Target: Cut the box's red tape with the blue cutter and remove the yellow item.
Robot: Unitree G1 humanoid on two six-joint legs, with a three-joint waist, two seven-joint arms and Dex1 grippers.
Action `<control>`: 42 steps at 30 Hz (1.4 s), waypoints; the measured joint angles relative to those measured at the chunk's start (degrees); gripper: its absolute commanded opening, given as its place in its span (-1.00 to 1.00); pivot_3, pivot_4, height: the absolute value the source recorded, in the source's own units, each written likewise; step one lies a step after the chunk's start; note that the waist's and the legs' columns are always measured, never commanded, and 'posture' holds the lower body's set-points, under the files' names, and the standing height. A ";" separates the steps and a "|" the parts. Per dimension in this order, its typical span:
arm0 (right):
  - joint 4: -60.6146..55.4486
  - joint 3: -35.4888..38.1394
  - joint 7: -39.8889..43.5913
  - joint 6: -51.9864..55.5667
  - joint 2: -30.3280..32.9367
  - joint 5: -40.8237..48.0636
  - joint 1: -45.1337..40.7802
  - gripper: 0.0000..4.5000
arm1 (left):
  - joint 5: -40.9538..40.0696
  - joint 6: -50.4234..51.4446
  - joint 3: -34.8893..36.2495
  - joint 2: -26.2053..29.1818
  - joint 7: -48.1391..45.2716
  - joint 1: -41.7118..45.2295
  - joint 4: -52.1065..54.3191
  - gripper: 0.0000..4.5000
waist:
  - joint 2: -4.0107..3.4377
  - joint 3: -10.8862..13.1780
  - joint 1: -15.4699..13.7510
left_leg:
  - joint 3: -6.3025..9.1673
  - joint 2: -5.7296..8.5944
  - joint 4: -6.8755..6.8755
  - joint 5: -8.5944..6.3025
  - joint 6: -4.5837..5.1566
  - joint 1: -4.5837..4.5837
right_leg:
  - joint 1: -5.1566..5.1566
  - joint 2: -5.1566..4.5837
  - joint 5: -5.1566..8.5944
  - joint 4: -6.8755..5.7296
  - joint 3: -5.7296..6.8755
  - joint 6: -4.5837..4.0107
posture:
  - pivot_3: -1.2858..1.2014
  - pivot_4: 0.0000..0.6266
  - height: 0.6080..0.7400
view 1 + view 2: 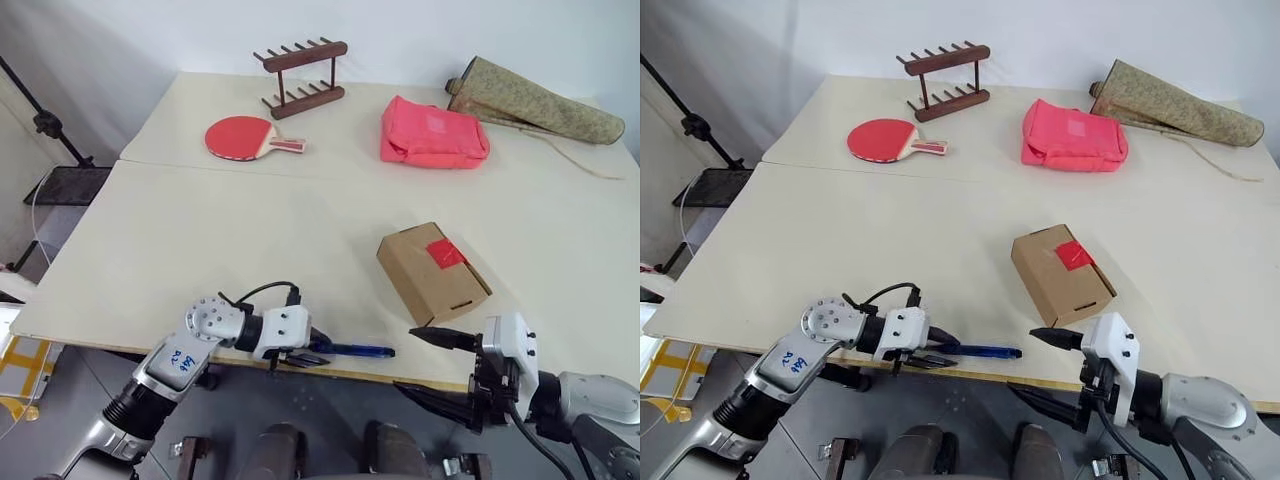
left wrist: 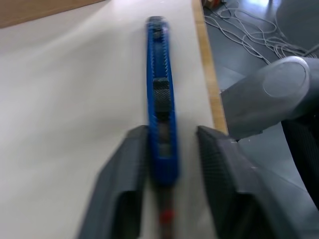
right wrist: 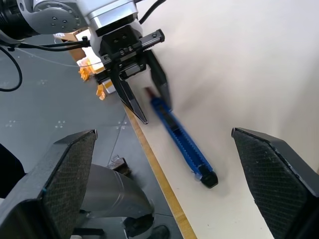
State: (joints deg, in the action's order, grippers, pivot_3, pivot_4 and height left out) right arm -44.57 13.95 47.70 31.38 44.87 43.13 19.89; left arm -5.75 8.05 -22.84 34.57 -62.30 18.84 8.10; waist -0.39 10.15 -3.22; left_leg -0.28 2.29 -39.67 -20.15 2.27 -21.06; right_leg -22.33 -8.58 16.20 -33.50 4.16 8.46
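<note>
At the lower middle of the head view, the slim bright blue pen-like cutter (image 1: 352, 350) lies flat along the near edge of the pale worktop (image 1: 200, 250), its long axis running sideways. The left gripper (image 1: 305, 349) straddles its near end, fingers close beside it with a visible gap on one side; whether they pinch it I cannot tell. The right gripper (image 1: 432, 366), lower right, is spread wide and empty. Beyond sits the small brown cardboard box (image 1: 432, 273), red tape patch (image 1: 445, 253) unbroken. The yellow item is on the floor at the far lower left.
</note>
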 measured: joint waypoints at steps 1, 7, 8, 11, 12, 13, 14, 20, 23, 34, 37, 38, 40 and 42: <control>0.00 -0.01 0.01 0.00 0.00 -0.09 -0.03 1.00 | 0.27 -0.36 -0.16 0.02 0.07 -0.01 -0.01 -0.81 | -0.01 0.00 0.00 | 0.00 0.00 0.00 0.01 0.00 0.01 | 0.00 -0.01 0.00 -0.01 -0.06 0.00 | 0.03 -0.52 1.00; 0.00 -0.11 0.15 0.00 0.00 -0.35 -0.34 1.00 | 1.34 -2.56 -0.08 -1.24 2.14 0.06 -0.98 -0.81 | -0.07 -0.04 -0.08 | 0.03 0.01 0.00 0.04 0.02 0.00 | -0.01 -0.02 -0.01 -0.04 -0.46 0.01 | 0.03 -0.52 1.00; 0.00 -0.13 0.20 0.00 0.00 -0.35 -0.36 1.00 | 1.42 -3.08 -0.05 -1.77 2.56 0.15 -1.54 -0.81 | -0.07 -0.04 -0.08 | 0.03 0.01 -0.01 0.04 0.02 0.00 | -0.01 -0.01 -0.02 -0.04 -0.47 0.01 | 0.03 -0.52 1.00; 0.00 -0.12 0.21 0.11 -0.01 -0.09 -0.40 1.00 | 1.78 -6.49 -0.02 -2.29 3.57 0.46 -2.92 -0.81 | -0.07 -0.04 0.05 | 0.01 -0.01 0.00 0.04 0.00 -0.02 | -0.07 0.00 -0.02 -0.05 -0.48 0.02 | 0.03 -0.52 1.00; 0.00 -0.01 -0.27 1.02 -0.04 1.53 -0.58 1.00 | 1.81 -8.54 0.35 -2.59 3.82 0.46 -3.87 -0.81 | -0.07 -0.04 0.14 | 0.01 -0.03 0.00 0.04 -0.02 -0.03 | -0.09 0.00 -0.02 -0.07 -0.48 0.02 | 0.03 -0.52 1.00; -0.01 0.16 -1.00 2.16 -0.06 3.42 -0.90 1.00 | 1.72 -9.74 0.87 -3.00 4.09 0.44 -4.57 -0.81 | -0.06 -0.03 0.18 | 0.02 -0.06 0.00 0.04 -0.03 -0.07 | -0.13 0.00 -0.02 -0.08 -0.47 0.02 | 0.03 -0.52 1.00; -0.02 0.67 -2.28 3.69 -0.05 6.72 -1.16 1.00 | 1.64 -11.10 1.53 -3.28 4.35 0.39 -4.91 -0.81 | -0.02 0.01 0.21 | 0.03 -0.10 0.00 0.04 -0.06 -0.12 | -0.17 -0.01 -0.02 -0.09 -0.46 0.01 | 0.03 -0.52 1.00; 2.41 8.15 -15.33 13.53 7.26 37.47 -1.55 1.00 | 0.80 -24.28 4.59 -3.49 3.79 0.73 -4.89 -0.81 | -0.03 0.07 0.34 | 0.02 -0.23 0.03 -0.03 -0.15 -0.14 | -0.14 -0.07 -0.02 0.02 -0.39 0.00 | 0.03 -0.52 1.00; 5.54 8.52 -23.28 17.66 13.00 46.48 -2.87 1.00 | 0.85 -28.19 4.86 -3.53 3.33 1.47 -5.64 -0.81 | 0.01 0.10 0.31 | -0.04 -0.23 0.02 -0.05 -0.12 -0.16 | -0.14 -0.06 -0.02 0.07 -0.17 0.01 | 0.03 -0.52 1.00; 8.95 -2.80 -35.48 21.75 13.22 50.20 -10.63 1.00 | 1.62 -30.15 4.77 -4.42 3.43 2.94 -6.55 -0.81 | 0.03 0.13 0.23 | -0.07 -0.13 0.00 -0.04 0.00 -0.28 | -0.13 0.07 -0.05 0.05 0.34 0.06 | 0.03 -0.52 1.00; 10.54 -4.82 -37.37 21.70 11.01 50.90 -13.29 1.00 | 1.70 -30.17 4.75 -4.46 3.44 2.94 -6.55 -0.81 | 0.03 0.13 0.31 | -0.07 -0.13 0.00 -0.04 0.01 -0.28 | -0.12 0.08 -0.05 0.07 0.35 0.07 | 0.03 -0.52 1.00; 11.26 -5.20 -37.87 21.69 10.50 51.26 -14.03 1.00 | 1.73 -30.18 4.76 -4.45 3.46 2.95 -6.54 -0.81 | 0.03 0.13 0.30 | -0.07 -0.14 0.00 -0.04 0.00 -0.28 | -0.12 0.08 -0.05 0.06 0.36 0.07 | 0.03 -0.52 1.00; 12.75 -5.66 -38.88 21.64 9.48 52.27 -15.63 1.00 | 1.76 -30.19 4.76 -4.44 3.46 2.95 -6.54 -0.81 | 0.03 0.13 0.31 | -0.06 -0.15 0.00 -0.04 0.00 -0.28 | -0.11 0.09 -0.05 0.06 0.38 0.07 | 0.03 -0.52 1.00; 14.06 -6.19 -39.67 21.49 8.42 53.15 -16.68 1.00 | 1.76 -30.19 4.76 -4.45 3.47 2.95 -6.54 -0.81 | 0.03 0.13 0.29 | -0.07 -0.14 0.00 -0.04 0.00 -0.28 | -0.12 0.08 -0.05 0.06 0.38 0.07 | 0.03 -0.52 1.00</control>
State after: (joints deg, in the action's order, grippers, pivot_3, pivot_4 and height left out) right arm -30.51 7.76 8.04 52.87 53.29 96.28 3.21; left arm -3.98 -22.14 -18.08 30.13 -58.83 21.79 1.56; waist -0.36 10.28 -2.92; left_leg -0.34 2.15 -39.67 -20.19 2.27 -21.34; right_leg -22.46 -8.49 16.15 -33.44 4.54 8.53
